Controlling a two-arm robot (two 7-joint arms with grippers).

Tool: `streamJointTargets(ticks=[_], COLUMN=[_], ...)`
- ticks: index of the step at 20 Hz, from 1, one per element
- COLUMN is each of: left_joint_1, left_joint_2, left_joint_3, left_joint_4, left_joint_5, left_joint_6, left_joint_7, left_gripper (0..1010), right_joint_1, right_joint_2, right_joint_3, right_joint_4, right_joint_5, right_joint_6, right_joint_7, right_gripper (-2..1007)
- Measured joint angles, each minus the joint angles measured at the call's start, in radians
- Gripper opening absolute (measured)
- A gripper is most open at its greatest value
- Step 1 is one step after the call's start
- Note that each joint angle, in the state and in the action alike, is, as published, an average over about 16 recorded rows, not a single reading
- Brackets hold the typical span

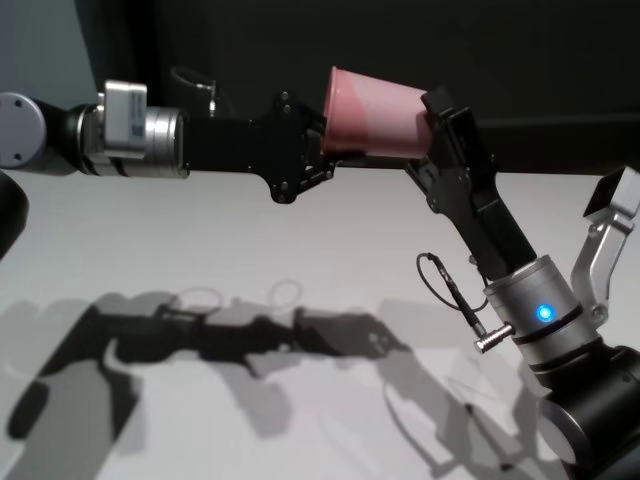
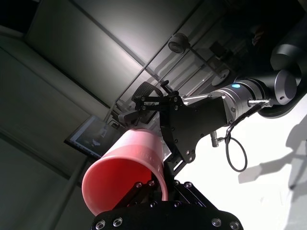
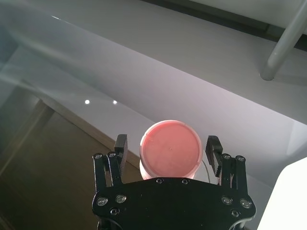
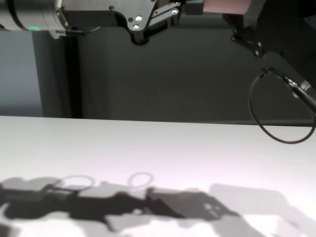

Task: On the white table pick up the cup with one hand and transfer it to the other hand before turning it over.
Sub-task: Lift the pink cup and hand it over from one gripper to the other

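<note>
cup (image 1: 375, 118) midair, on its side | my left gripper (image 1: 322, 125) pinching its rim | right gripper (image 1: 432, 122) spread around its base

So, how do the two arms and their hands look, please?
Both arms have silver wrist cuffs and matte black, angular linkage hands with small screws. The right hand has a blue light on its cuff and a thin looping black cable; the left hand has a grey round joint behind.

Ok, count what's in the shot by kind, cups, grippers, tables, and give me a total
Cups: 1, the pink cup, held off the table
Grippers: 2, left gripper shut on the cup's rim, right gripper open around its base
Tables: 1, the white table
Total: 4
</note>
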Motion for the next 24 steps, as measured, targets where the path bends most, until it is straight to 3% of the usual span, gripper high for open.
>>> streamJointTargets(ticks=[24], left_joint_1=[0.0], left_joint_2=[0.0], left_joint_3=[0.0], left_joint_4=[0.0], left_joint_5=[0.0], left_joint_6=[0.0], left_joint_7=[0.0], left_gripper=[40], right_joint_1=[0.01], right_joint_2=[0.039], right_joint_3=[-0.047], right_joint_4=[-0.004], right_joint_5=[0.028], right_joint_6=[-0.05], right_joint_7=[-0.014], right_gripper=[1000])
